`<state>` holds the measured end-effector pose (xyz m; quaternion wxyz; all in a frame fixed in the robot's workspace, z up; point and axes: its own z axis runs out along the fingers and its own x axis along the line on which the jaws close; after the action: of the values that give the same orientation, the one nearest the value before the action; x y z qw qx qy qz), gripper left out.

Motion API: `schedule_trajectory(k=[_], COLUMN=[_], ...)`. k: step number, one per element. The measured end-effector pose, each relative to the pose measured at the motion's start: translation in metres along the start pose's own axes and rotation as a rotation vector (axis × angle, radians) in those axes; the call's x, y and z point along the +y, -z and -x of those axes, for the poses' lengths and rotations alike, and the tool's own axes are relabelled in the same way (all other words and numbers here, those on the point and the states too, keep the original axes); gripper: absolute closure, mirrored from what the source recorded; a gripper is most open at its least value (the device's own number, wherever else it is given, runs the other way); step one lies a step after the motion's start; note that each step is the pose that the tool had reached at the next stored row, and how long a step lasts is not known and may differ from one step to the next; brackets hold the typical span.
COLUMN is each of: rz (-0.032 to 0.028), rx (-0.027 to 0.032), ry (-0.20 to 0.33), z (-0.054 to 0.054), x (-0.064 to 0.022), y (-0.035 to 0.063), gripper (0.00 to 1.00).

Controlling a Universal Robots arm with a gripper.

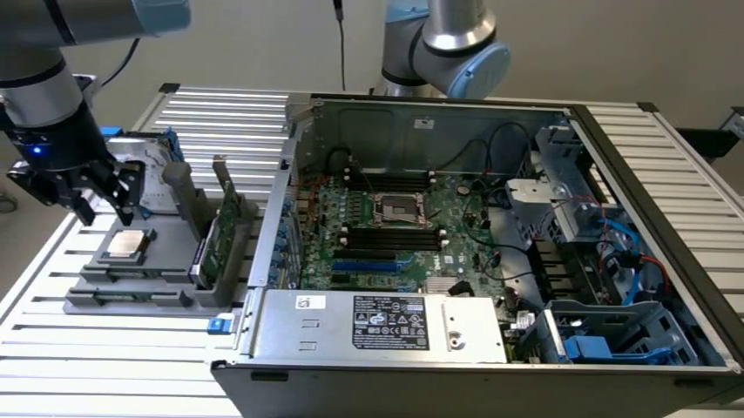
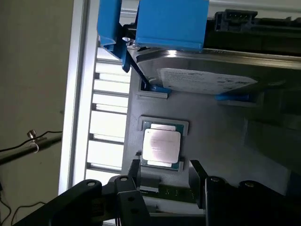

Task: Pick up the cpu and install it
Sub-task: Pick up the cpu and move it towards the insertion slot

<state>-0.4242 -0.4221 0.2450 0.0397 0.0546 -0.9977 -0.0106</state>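
- Exterior view: the gripper (image 1: 104, 213) hangs at the exterior view's left, upper-middle of the frame, just above the cpu (image 1: 125, 245)
- Its jaws are spread wide and hold nothing
- The cpu lies flat, silver top up, in a recess of the grey fixture (image 1: 139, 292) on the slatted table (image 1: 104, 357), outside the open computer case (image 1: 651, 174)
- The socket (image 1: 399, 210) sits on the board in the middle of the case, well apart from the cpu
- Wrist view: the gripper (image 2: 164, 165) has one jaw tip to each side of the cpu's (image 2: 161, 146) near edge; I cannot tell whether they touch it
- The hard drive (image 2: 207, 77) in its blue bracket (image 2: 171, 23) stands beyond the cpu on the same fixture
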Motion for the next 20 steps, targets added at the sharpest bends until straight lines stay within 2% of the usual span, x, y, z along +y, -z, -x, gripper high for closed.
schedule_trajectory(k=[4, 5, 20], rz=[0.0, 0.0, 0.0003], rx=[-0.0001, 0.0, -0.0002], ry=[0.0, 0.0, -0.004], z=[-0.001, -0.001, 0.001], x=[-0.0014, -0.0016, -0.0015], y=[-0.0074, -0.0092, -0.0339], gripper=[0.44, 0.38, 0.38])
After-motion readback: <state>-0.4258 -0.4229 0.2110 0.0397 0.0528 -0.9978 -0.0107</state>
